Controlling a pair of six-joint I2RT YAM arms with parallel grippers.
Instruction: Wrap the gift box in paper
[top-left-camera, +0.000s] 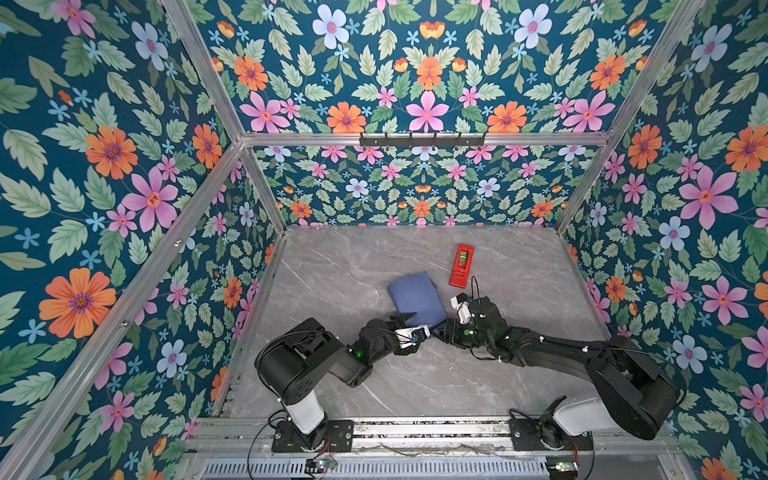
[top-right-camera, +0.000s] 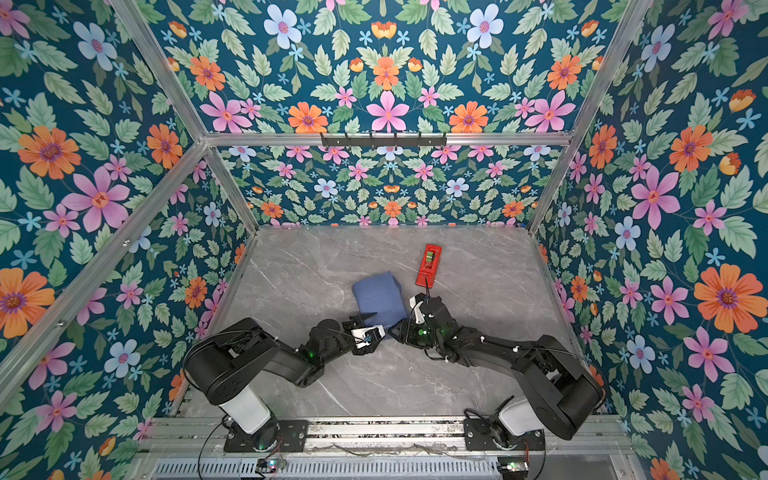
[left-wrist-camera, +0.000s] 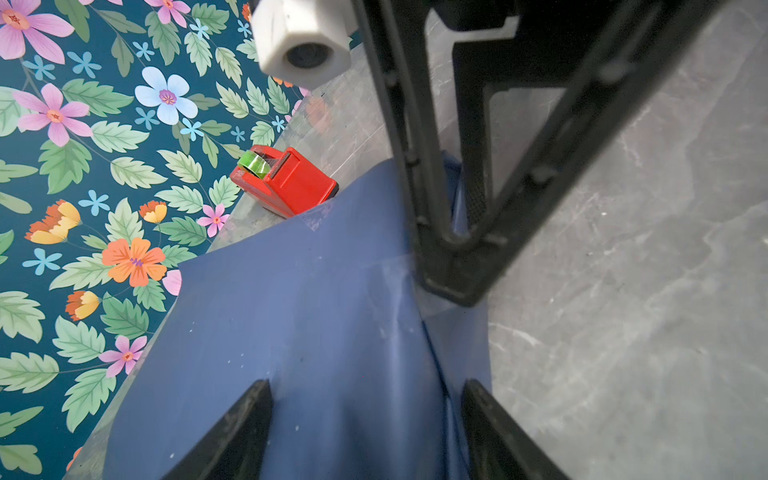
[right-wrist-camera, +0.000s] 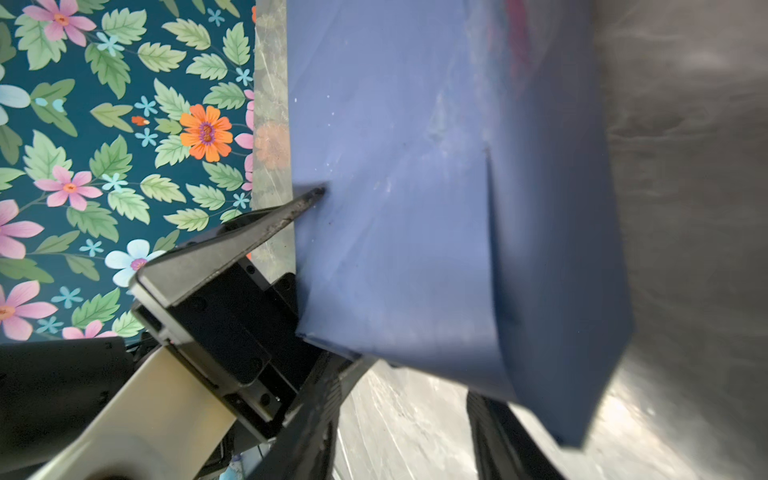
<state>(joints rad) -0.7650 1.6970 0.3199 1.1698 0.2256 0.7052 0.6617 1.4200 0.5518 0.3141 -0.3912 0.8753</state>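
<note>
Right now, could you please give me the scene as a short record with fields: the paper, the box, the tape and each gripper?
paper: slate-blue face outward, folded over the box, mid-table
gift box: hidden under the paper, no part shows
tape dispenser: red with a green roll, just beyond the paper's far right corner
left gripper: closed on the box through the paper, at its near edge
right gripper: open, at the paper's near right corner
table: grey marble

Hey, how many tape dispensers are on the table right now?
1. The red tape dispenser lies on the grey table, just beyond the folded blue paper, toward the back wall. The arms could hide something small.
</note>
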